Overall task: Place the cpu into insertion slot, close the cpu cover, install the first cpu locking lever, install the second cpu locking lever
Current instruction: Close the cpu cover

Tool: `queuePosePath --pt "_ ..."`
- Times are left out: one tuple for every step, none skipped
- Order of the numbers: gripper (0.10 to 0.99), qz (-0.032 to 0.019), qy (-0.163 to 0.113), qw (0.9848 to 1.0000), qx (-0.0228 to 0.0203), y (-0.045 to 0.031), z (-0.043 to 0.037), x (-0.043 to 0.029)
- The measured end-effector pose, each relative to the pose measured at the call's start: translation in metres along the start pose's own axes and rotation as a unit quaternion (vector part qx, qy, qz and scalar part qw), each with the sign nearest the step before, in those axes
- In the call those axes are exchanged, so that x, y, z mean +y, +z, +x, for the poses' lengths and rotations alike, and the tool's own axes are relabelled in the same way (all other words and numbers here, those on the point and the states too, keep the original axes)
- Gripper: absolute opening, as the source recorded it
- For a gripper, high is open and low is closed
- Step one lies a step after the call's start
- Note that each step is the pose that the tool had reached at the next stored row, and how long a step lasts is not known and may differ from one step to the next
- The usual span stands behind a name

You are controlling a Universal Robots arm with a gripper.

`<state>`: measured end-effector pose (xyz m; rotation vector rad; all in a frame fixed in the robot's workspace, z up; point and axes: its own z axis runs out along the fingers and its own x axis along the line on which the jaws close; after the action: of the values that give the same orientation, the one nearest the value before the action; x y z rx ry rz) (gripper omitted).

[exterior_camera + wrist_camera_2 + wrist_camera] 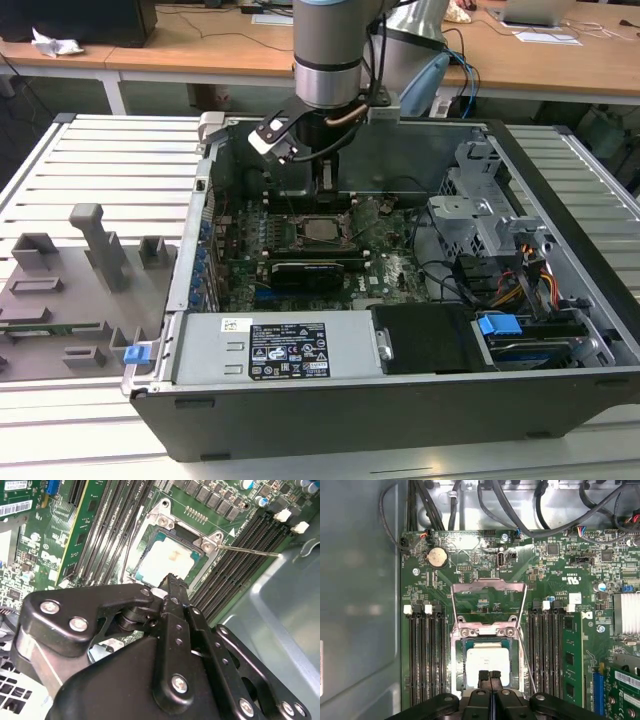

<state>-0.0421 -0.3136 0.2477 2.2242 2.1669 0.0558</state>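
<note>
Two fingers of the black gripper [489, 674], are they pressed together, empty?

Yes, just above the small square silver-faced cpu [487, 659], which lies flat in the dark, metal-rimmed insertion slot [456, 665]. The thin silvery cut-out cpu cover [488, 585] is flipped open; I'd press it down squarely and gently.

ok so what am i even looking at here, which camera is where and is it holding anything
A robot arm reaches into an open computer case on a slatted metal table; that is the exterior view. The two wrist views ride on the arm and look down at the motherboard. The cpu lies in the insertion slot, the cpu cover stands flipped open, and a locking lever sticks out free. The gripper, shut and holding nothing, hovers over the cpu.
</note>
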Motion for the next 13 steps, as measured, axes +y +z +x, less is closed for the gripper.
queuePosePath --pt "0.106 0.0 0.0 1.0 0.0 -0.0011 0.0003 0.0" --pt "0.106 0.0 0.0 1.0 -0.0001 -0.0029 0.0008 0.0002" --pt "0.106 0.0 0.0 1.0 -0.0001 -0.0041 0.0011 0.0002" --pt "0.106 0.0 0.0 1.0 -0.0001 -0.0049 0.0013 0.0002" --pt "0.106 0.0 0.0 1.0 -0.0001 -0.0059 0.0016 0.0003" --pt "0.106 0.0 0.0 1.0 -0.0001 -0.0066 0.0017 0.0004" --pt "0.106 0.0 0.0 1.0 0.0 -0.0073 0.0018 0.0004" --pt "0.106 0.0 0.0 1.0 0.0 -0.0081 0.002 0.0004" --pt "0.106 0.0 0.0 1.0 -0.0001 -0.0099 0.0024 0.0005" --pt "0.106 0.0 0.0 1.0 0.0 -0.0109 0.0026 0.0005" --pt "0.106 0.0 0.0 1.0 -0.0001 -0.0118 0.0028 0.0006" --pt "0.106 0.0 0.0 1.0 -0.0001 -0.013 0.003 0.0006" --pt "0.106 0.0 0.0 1.0 -0.0001 -0.0139 0.0033 0.0007"
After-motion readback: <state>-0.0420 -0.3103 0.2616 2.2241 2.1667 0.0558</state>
